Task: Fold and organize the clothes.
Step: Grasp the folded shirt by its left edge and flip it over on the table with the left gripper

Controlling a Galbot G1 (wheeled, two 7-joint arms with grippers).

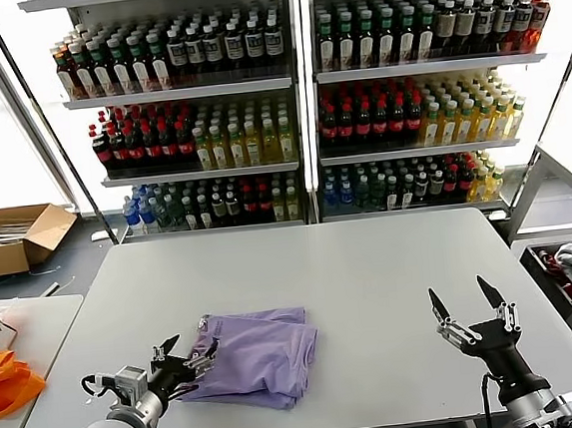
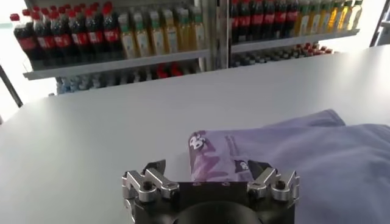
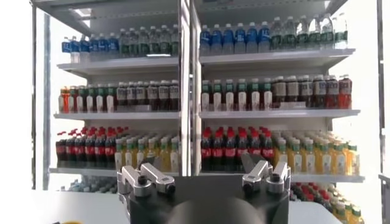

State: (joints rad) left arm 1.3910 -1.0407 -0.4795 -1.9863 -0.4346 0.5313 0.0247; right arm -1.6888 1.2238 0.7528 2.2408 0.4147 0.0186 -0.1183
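Folded lavender T-shirt (image 1: 261, 356) lies on the white surface (image 1: 372, 277), near its front edge, left of centre; dark purple print shows at the folded edge (image 2: 210, 159). Left gripper (image 1: 186, 362) just beside the shirt's left edge, fingers spread wide, holding nothing. Right gripper (image 1: 467, 313) well apart to the right, raised, fingers wide, empty. Bottle shelves (image 1: 296, 103) behind.

the folded t-shirt (image 1: 258, 357) hides its printed front in the head view; only a strip of dark print shows in the left wrist view, too small to read. the orange bag (image 1: 5, 384) at nine o'clock is cut by the picture's edge. labels on the shelf bottles (image 1: 202, 51) are too small to tell.
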